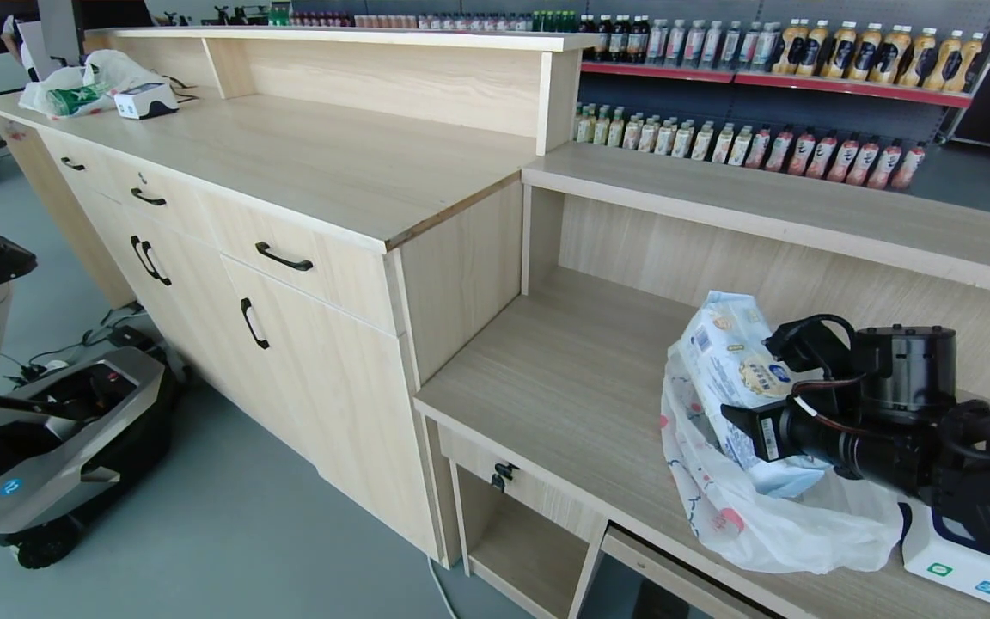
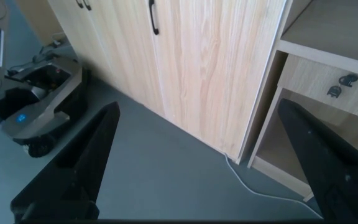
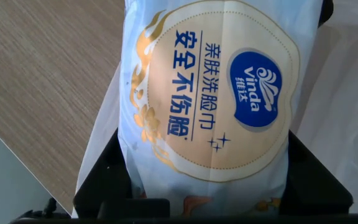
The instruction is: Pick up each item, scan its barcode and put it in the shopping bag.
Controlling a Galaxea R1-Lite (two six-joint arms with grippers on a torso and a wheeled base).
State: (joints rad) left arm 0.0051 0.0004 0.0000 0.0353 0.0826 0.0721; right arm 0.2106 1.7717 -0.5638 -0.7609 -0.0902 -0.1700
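Note:
A pale blue tissue pack (image 1: 729, 348) (image 3: 210, 106) stands upright, its lower part inside the white plastic shopping bag (image 1: 744, 516) on the low wooden counter (image 1: 572, 378). My right gripper (image 1: 783, 383) (image 3: 210, 186) is at the bag's mouth, shut on the pack, with one dark finger pressed on each side of it. A white barcode scanner (image 1: 963, 569) sits just right of the bag, partly under my right arm. My left gripper (image 2: 197, 162) hangs open over the grey floor beside the cabinet, with nothing between its fingers.
A taller counter (image 1: 306, 163) with drawers and doors runs to the left; at its far end lie another plastic bag (image 1: 74, 86) and a white device (image 1: 144, 101). Shelves of bottles (image 1: 744, 146) stand behind. A raised ledge (image 1: 787, 206) backs the low counter.

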